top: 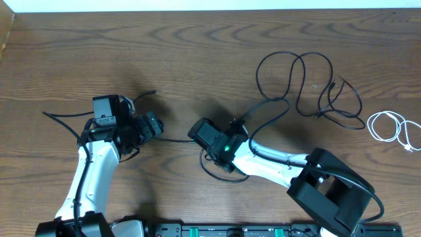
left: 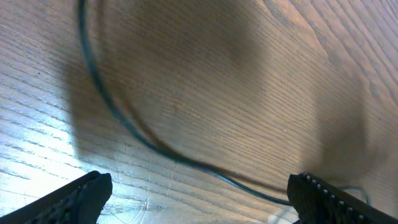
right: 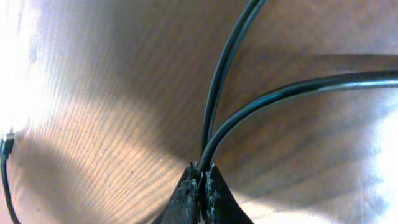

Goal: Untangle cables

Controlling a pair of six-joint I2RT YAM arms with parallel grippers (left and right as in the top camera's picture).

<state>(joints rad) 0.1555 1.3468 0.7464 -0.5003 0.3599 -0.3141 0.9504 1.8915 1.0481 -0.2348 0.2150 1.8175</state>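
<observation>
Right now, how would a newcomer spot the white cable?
Go to the table's right edge in the overhead view. Beyond the black cable's big loops sits the white cable, a small flat coil. It is the only pale cord, lying apart from the black one.

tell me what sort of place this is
Probably a robotics lab bench: a wood-grain table, two white robot arms based at one edge, and a loose black cable and white cable lying on it.
</observation>
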